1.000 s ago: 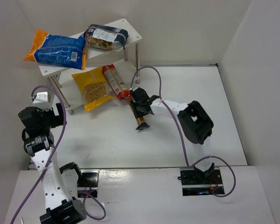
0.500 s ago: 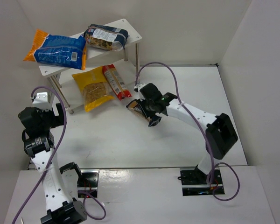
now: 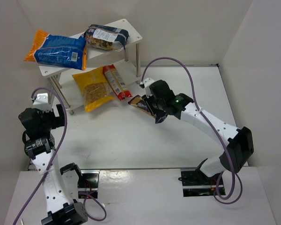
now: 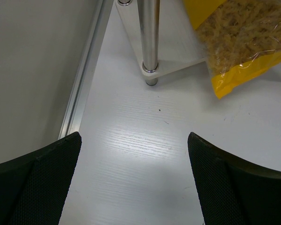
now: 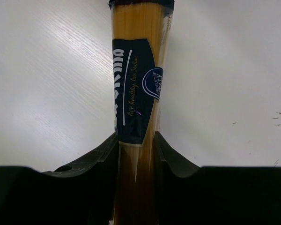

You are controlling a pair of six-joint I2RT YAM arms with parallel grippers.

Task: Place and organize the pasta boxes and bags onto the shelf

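My right gripper point(image 3: 152, 106) is shut on the long golden spaghetti packet point(image 3: 141, 105) with a dark blue label point(image 5: 135, 98), held above the table just right of the white two-tier shelf point(image 3: 131, 29). The blue-and-orange bag point(image 3: 56, 49) and the dark-blue-and-clear bag point(image 3: 106, 37) lie on the top board. The yellow bag point(image 3: 92, 88) and the narrow red packet point(image 3: 116, 80) lie on the lower board. My left gripper point(image 4: 133, 183) is open and empty near the table's left edge, by a shelf leg point(image 4: 149, 42); the yellow bag's corner point(image 4: 239, 51) shows beyond it.
White walls close in the table on the left, back and right. An aluminium rail point(image 4: 82, 79) runs along the left wall. Purple cables loop above both arms.
My right arm has stretched out and swung right, lifting the spaghetti packet and turning it so its end points toward the shelf. The left arm has not moved.
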